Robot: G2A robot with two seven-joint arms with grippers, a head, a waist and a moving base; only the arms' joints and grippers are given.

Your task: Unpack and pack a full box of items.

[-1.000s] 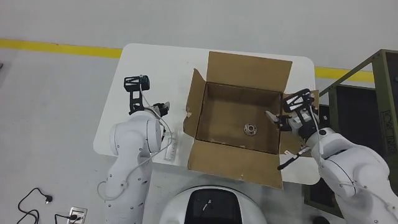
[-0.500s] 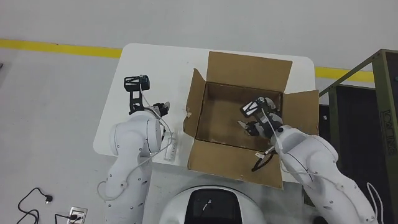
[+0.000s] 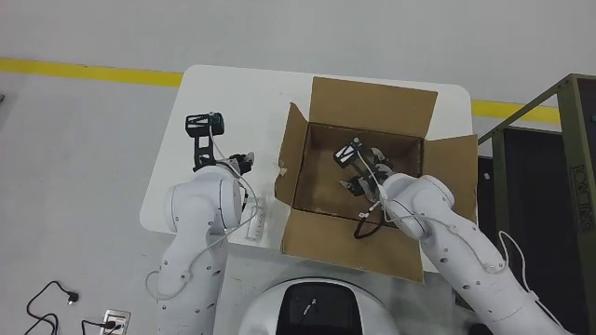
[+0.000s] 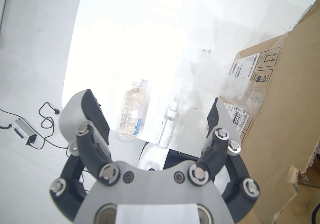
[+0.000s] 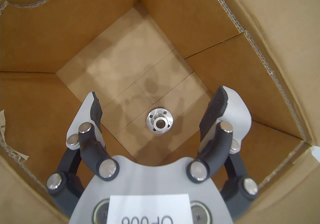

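A metal flange sits bore-up on the floor of the open box, the right gripper spread wide above it.

The box is matt, corrugated cardboard. The flange inside is shiny machined metal. The bottle is clear plastic.

There was one bench, one cardboard box and one round metal flange. The bottles numbered two: one clear plastic bottle and one white spray bottle. The grippers numbered two as well: the left gripper and the right gripper.
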